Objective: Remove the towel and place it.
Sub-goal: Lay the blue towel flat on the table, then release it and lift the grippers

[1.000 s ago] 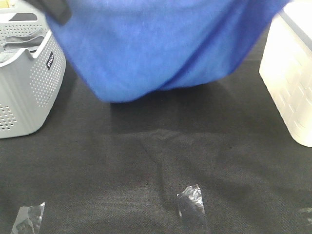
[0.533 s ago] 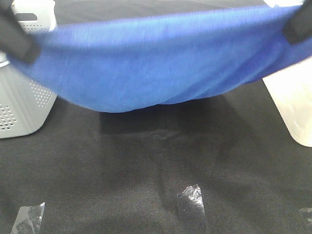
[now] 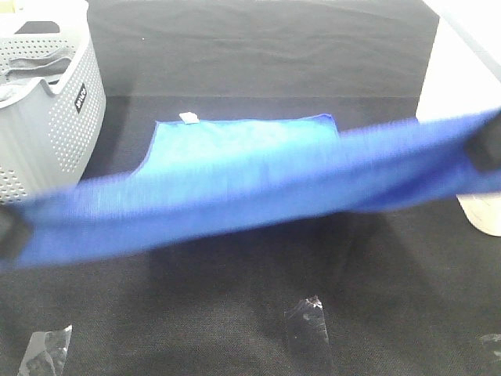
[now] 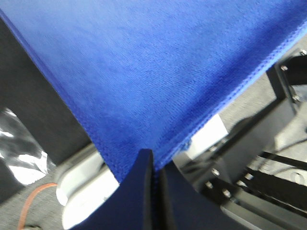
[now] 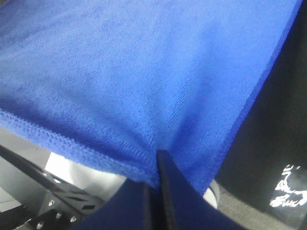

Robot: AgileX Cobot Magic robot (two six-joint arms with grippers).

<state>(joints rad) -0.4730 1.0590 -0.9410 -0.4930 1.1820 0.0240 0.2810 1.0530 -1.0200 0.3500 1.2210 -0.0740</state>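
Observation:
The royal-blue towel (image 3: 243,184) is stretched between my two grippers. Its far end lies flat on the black table, with a small white tag (image 3: 188,117) at the far left corner. Its near edge is held up in the air. My left gripper (image 3: 8,231) is shut on the towel's left corner at the left edge of the exterior view. The left wrist view shows its fingers pinched on the hem (image 4: 153,160). My right gripper (image 3: 487,149) is shut on the right corner, and the right wrist view shows its fingers pinched on the hem (image 5: 156,160).
A grey perforated basket (image 3: 66,125) stands at the far left with a grey cloth (image 3: 23,70) inside. A white box (image 3: 458,117) stands at the right. Clear tape pieces (image 3: 307,329) lie on the black table cover near the front, with another at the left (image 3: 43,351).
The towel hung high and filled the top of the view. Both grippers have come down and toward the front, and the towel's far end now lies on the table with its tag showing.

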